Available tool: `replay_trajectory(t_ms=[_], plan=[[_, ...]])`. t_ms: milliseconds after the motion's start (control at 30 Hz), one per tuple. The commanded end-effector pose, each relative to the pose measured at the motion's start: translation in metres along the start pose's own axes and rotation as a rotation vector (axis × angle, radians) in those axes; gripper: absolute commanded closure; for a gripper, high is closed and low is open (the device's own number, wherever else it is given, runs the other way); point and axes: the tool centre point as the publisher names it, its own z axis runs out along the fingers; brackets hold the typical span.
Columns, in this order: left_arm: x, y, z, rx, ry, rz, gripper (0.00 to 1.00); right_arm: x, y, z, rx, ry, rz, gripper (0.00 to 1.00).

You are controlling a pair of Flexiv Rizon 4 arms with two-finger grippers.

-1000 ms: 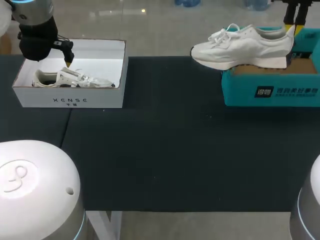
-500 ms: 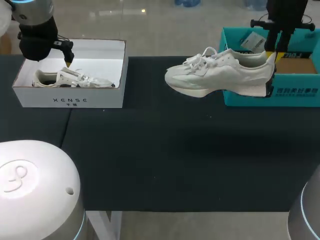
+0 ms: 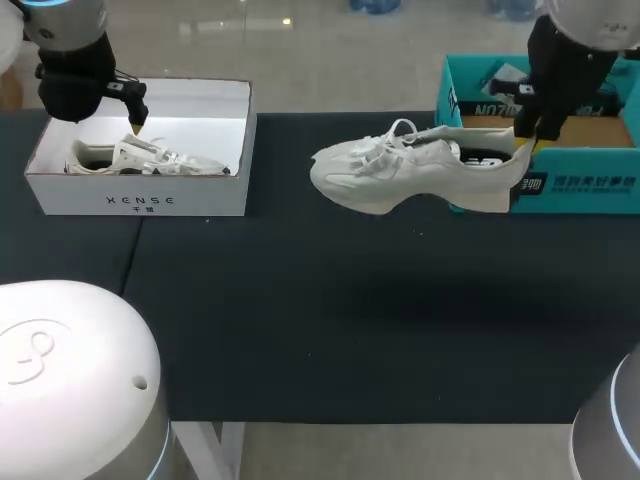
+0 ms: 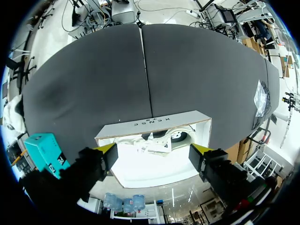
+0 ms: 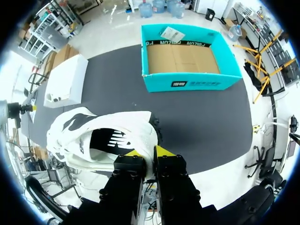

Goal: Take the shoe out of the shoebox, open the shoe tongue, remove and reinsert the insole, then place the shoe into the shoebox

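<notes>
At the upper left of the head view, our left gripper (image 4: 152,149) hangs over the white box (image 3: 140,200) with its fingers spread wide and nothing between them. A second white shoe (image 3: 140,158) lies inside that box.

Right of centre, in the upper half, the white sneaker (image 3: 400,175) hangs in the air above the dark table (image 3: 350,320), toe to the left and a little low. It is out of the teal shoebox (image 3: 580,185), which sits at the upper right with its brown floor bare.

Our right gripper (image 5: 145,152) is clamped on the sneaker's heel collar, one finger inside the opening and one outside.

We judge the sneaker light, with a soft upper that folds under a pinch and a stiffer sole. Held by the heel alone it may swing, and the loose laces could snag. The firm heel is the surest hold. For the tongue, we would steady the sneaker on the table and pinch the tongue's free edge.
</notes>
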Motion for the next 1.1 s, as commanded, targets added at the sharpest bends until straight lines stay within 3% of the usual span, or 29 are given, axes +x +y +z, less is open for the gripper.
replay_trajectory(t_ms=[33, 400, 800, 1100], plan=[[0.000, -0.001, 0.000, -0.002, 0.001, 0.001, 0.00, -0.003, -0.005, 0.000, -0.264, 0.009, 0.001, 1.00], [0.000, -0.001, 0.000, -0.002, 0.001, 0.001, 0.00, 0.001, -0.006, 0.005, -0.253, 0.025, 0.005, 1.00], [0.000, -0.001, 0.000, -0.002, 0.001, 0.001, 0.00, 0.012, -0.043, 0.052, -0.079, 0.059, 0.049, 1.00], [0.000, -0.001, 0.000, -0.002, 0.001, 0.001, 0.00, 0.018, -0.067, 0.096, 0.005, 0.078, 0.093, 1.00]])
